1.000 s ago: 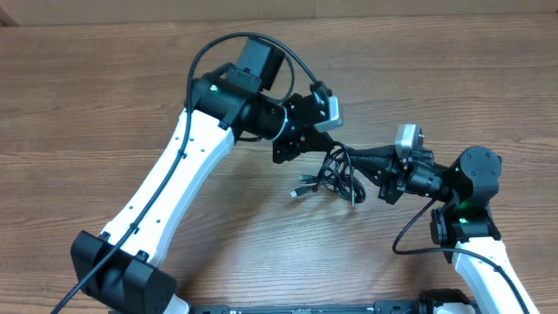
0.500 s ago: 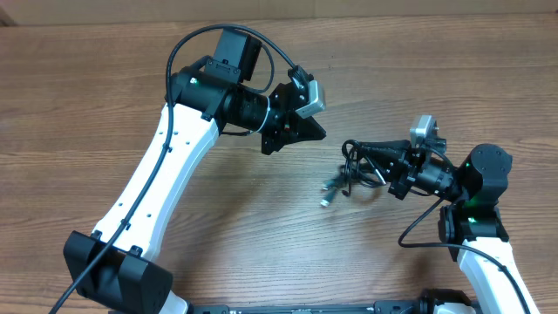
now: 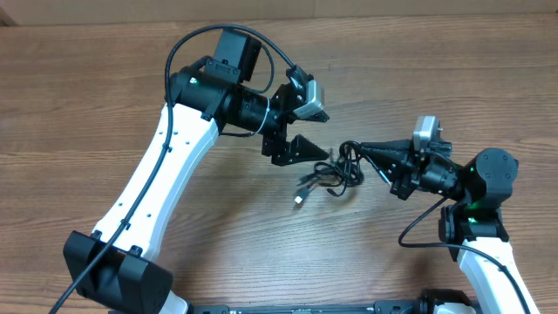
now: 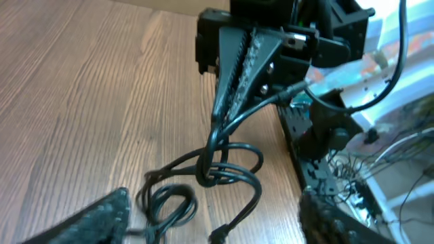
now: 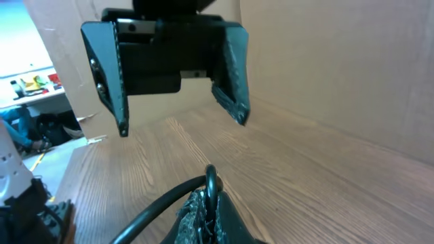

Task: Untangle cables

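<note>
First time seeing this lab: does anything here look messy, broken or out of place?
Only the cables look messy: one knotted bunch of loops, pinched by the shut right end effector and dangling above the table. The left end effector stands open opposite, holding nothing. No damage shows.

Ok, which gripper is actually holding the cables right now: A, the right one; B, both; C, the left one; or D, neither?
A: the right gripper is pinched shut on a strand of the cables, whose loops hang above the table, while the left gripper stands open with nothing between its fingers.
</note>
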Robot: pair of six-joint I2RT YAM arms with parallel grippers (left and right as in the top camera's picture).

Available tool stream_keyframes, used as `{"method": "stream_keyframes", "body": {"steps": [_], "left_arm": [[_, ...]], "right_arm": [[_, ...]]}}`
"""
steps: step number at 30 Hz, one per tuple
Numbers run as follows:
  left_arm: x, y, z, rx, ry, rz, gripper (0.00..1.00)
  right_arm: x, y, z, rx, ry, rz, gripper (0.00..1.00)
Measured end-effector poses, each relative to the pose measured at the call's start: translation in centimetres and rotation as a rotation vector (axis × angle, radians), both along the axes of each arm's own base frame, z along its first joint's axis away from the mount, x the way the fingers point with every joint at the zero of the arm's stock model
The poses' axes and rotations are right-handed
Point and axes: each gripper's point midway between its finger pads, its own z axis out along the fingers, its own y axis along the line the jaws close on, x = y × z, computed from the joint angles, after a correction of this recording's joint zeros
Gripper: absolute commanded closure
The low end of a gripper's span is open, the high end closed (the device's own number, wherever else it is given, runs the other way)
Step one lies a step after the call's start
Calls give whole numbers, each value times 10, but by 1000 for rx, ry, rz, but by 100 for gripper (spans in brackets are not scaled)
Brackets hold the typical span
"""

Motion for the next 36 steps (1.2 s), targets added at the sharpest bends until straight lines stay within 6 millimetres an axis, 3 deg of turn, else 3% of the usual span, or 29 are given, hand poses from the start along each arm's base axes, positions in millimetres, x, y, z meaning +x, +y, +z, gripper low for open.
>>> {"method": "stream_keyframes", "body": {"steps": [4,10,17,27,29,32,33,34,36], "left_arm": [[-4,1,-1,9,29,-1,0],[-8,1,-2,13,46,-8,0],[-18,-15,3,-16,16,-62,0],[-25,-27,8,-51,-24,-105,0],[-25,-27,9,-53,-24,-107,13],[-25,-27,10,-57,-24,-109,60],[-25,-27,10,-57,-25,-110,66],[-25,-28,10,-59,-26,-110,65],[-25,-28,10,-62,-30,-113,53]], "right_arm": [[-2,1,10,21,-13,10,96],[-6,1,30,69,-37,17,96],[-11,0,51,132,-40,21,96],[-12,0,54,170,24,27,96],[-12,0,55,172,28,28,96],[-12,0,55,174,31,28,96],[-11,0,55,174,31,28,96],[-12,0,55,175,33,28,96],[-12,0,54,175,35,28,96]]}}
